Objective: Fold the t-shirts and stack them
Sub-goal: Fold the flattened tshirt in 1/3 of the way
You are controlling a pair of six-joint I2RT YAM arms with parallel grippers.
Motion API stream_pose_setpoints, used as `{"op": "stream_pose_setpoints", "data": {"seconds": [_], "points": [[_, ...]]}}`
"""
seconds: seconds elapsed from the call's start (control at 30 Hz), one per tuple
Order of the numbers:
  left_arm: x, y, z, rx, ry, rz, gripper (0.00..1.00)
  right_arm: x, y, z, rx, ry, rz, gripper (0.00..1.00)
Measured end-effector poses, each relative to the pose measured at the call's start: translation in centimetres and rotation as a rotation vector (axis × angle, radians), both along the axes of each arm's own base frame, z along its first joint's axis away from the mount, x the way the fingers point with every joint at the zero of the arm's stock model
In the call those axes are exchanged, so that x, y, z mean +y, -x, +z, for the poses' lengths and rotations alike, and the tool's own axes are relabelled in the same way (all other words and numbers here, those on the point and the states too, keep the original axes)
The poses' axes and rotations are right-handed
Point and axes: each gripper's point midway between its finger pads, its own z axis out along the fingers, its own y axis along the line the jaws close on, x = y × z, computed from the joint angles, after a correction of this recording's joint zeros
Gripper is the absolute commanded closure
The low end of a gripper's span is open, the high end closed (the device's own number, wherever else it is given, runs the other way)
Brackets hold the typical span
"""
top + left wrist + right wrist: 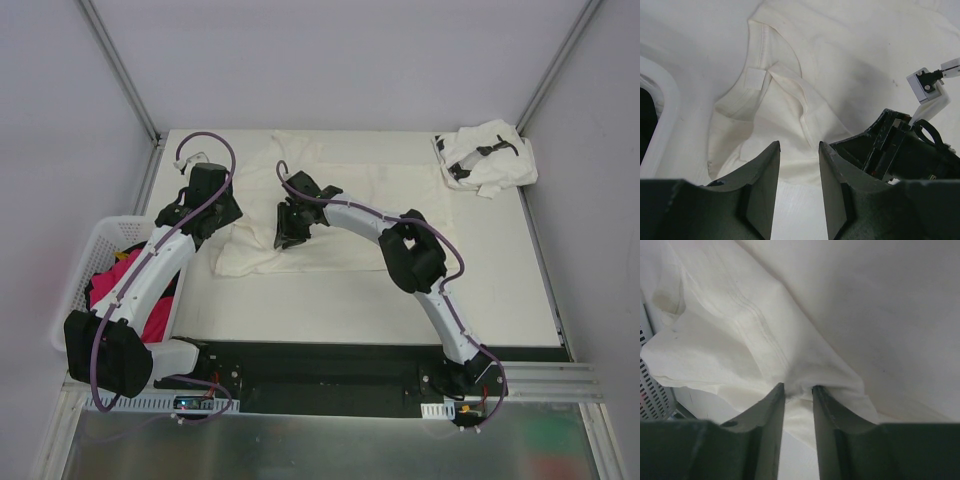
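The large cream-white t-shirt (350, 195) lies spread and rumpled across the middle of the table. My right gripper (288, 232) sits low on its near-left part. In the right wrist view the gripper (798, 387) is closing on a bunched fold of this shirt (715, 340), with creases running out from the tips. My left gripper (225, 218) is at the shirt's left edge. In the left wrist view the gripper (799, 146) stands open over the shirt (790, 165), nothing pinched. The white t-shirt with black marks (487, 155) lies crumpled at the back right corner.
A white slatted basket (85, 265) holding pink cloth (130, 285) stands off the table's left edge, close by the left arm; its rim (665, 100) shows in the left wrist view. The right gripper's body (895, 150) is just right of my left fingers. Walls enclose the table.
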Motion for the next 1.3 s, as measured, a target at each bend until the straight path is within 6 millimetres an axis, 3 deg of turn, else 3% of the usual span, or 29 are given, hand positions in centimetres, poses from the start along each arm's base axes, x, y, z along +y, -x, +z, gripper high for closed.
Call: {"op": "stream_pose_setpoints", "data": {"seconds": [0.4,0.57,0.83,0.93,1.03,1.17,1.3], "points": [[0.2,0.0,0.0,0.0,-0.014,-0.003,0.64,-0.2,-0.2,-0.6,0.007,0.008,-0.013,0.98],[0.2,0.0,0.0,0.0,-0.014,-0.003,0.64,-0.8,-0.9,-0.6,0.011,0.008,-0.03,0.99],[0.1,0.0,-0.4,0.011,-0.016,-0.004,0.64,-4.3,-5.1,0.4,-0.006,-0.001,-0.128,0.99],[0.1,-0.1,-0.6,0.017,-0.018,-0.004,0.64,-6.0,-6.9,0.5,-0.007,0.0,-0.172,0.98],[0.1,-0.1,-0.6,0.017,-0.018,-0.004,0.64,-7.0,-8.5,1.1,-0.024,-0.007,-0.206,0.85],[0.1,-0.1,-0.7,0.021,-0.019,-0.004,0.64,-7.2,-10.0,2.1,-0.05,-0.028,-0.228,0.69],[0.0,-0.2,-1.6,0.046,-0.024,-0.007,0.64,-7.2,-10.8,2.0,-0.055,-0.037,-0.241,0.66]]}}
